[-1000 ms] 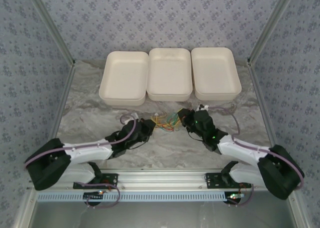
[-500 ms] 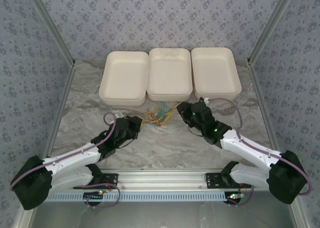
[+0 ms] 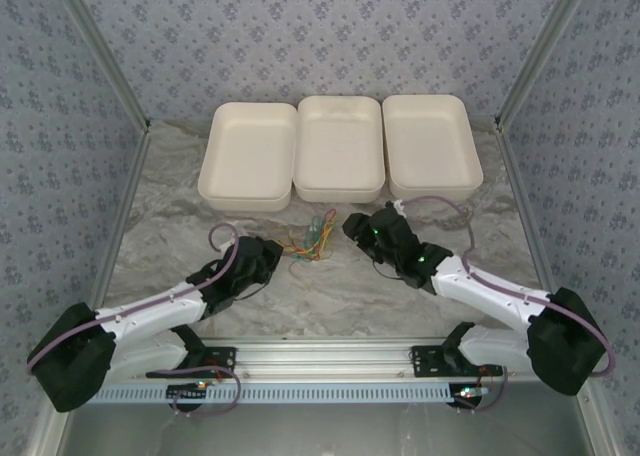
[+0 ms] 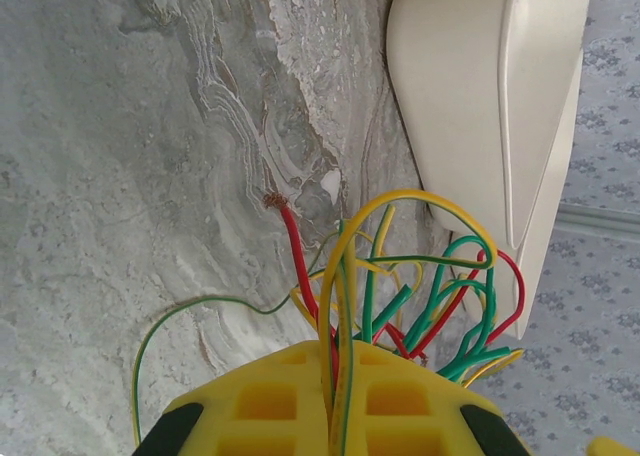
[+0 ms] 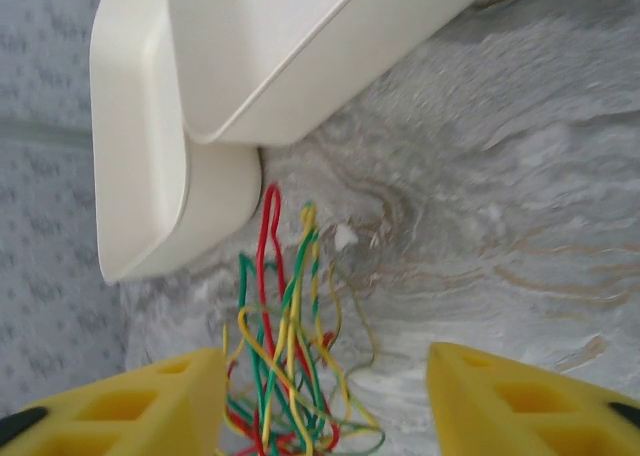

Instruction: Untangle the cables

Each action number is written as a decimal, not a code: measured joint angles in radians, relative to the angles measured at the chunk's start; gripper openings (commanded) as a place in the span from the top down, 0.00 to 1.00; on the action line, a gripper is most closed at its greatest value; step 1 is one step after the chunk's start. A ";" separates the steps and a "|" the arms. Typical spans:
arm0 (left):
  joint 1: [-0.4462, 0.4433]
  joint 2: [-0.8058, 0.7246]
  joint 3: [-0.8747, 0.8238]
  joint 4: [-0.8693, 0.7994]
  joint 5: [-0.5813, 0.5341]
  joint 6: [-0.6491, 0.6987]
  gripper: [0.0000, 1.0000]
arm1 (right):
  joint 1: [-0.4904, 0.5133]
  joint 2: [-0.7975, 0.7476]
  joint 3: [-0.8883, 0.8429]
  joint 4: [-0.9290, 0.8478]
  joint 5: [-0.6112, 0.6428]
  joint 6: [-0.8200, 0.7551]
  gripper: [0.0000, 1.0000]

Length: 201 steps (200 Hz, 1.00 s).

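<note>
On your left, the left tool (image 3: 274, 260) sits low over the bench (image 3: 160, 206), in front of the left tray (image 3: 245, 202). From the left wrist, your left tool (image 4: 336, 381) is clamped tight: its two yellow fingers (image 4: 265, 401) meet, and several strands of the cables (image 4: 420, 286) run straight into the seam between them, so it has hold of the bundle. A red strand with a frayed bare end (image 4: 275, 201) rises from that pinch. A thin green-and-yellow strand (image 4: 140, 351) loops out to the left over the marble. The rest arches in red, yellow and green loops towards a tray (image 4: 470, 126).

Move to the middle. The cables (image 3: 310, 238) lie in one small knot on the bench between your two tools, just in front of the gap between the left tray and the middle tray (image 3: 338, 192). They are in none of the trays.

On your right, the right tool (image 3: 352, 223) is beside the far end of the knot, in front of the middle tray, with the right tray (image 3: 435, 192) further right. From the right wrist, your right tool (image 5: 320, 401) stands open, fingers (image 5: 120, 406) well apart. The cables (image 5: 285, 326) lie between them, nearer the left finger, and it grips none. A red loop (image 5: 268, 216) points towards the two trays (image 5: 130, 156).
</note>
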 measured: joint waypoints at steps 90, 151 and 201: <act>0.001 -0.021 0.031 -0.044 0.038 0.050 1.00 | 0.002 0.300 0.140 0.089 -0.101 -0.030 1.00; 0.093 -0.254 0.007 -0.161 0.045 0.075 0.60 | -0.023 0.040 0.053 -0.023 -0.004 -0.047 1.00; 0.132 -0.291 -0.017 -0.218 0.075 0.110 0.60 | 0.006 0.047 0.055 -0.116 0.063 -0.090 1.00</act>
